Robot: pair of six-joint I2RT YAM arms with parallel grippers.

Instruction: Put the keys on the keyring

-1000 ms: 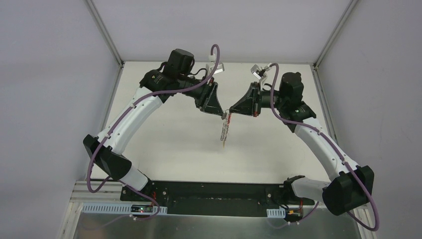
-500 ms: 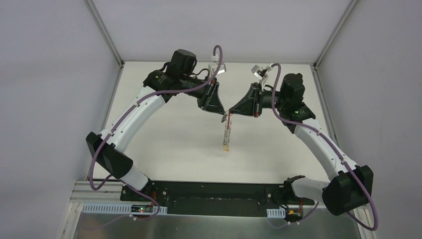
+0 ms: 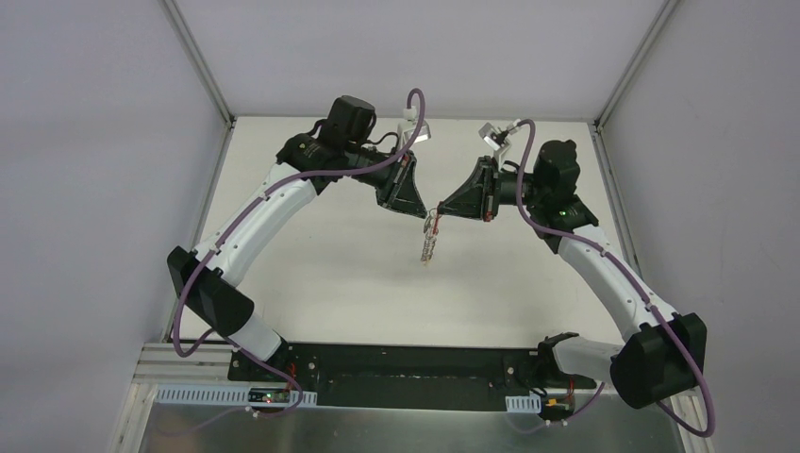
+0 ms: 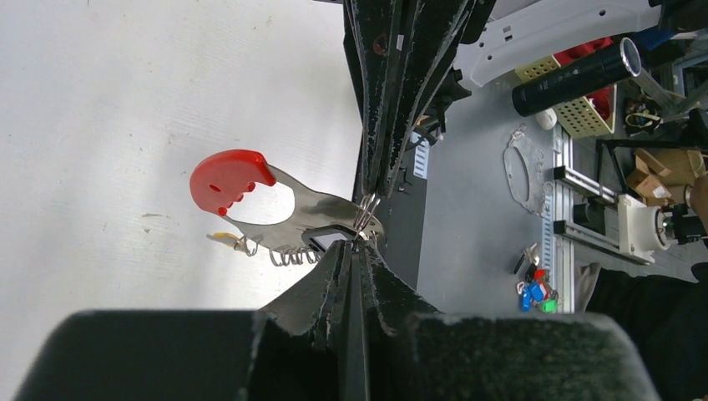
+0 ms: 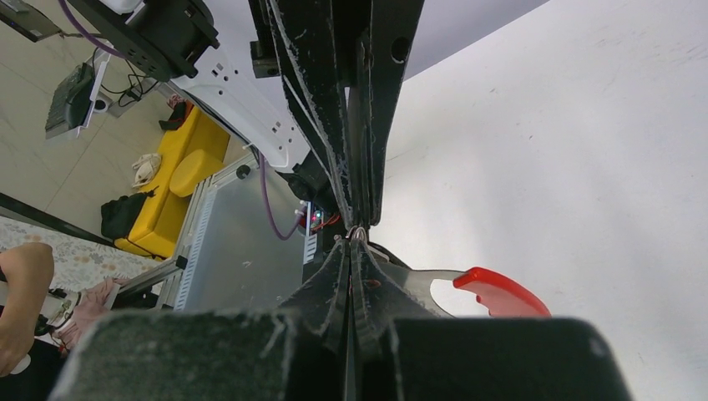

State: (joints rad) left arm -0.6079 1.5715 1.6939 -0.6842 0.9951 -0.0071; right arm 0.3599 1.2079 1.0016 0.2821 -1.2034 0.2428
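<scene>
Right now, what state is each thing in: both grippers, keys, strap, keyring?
left gripper: jaws closing on the top of the keys.
right gripper: jaws shut on that same top end.
keys: hanging below both grippers.
strap: joined to the bunch, red end free.
keyring: at the tips of the grippers.
</scene>
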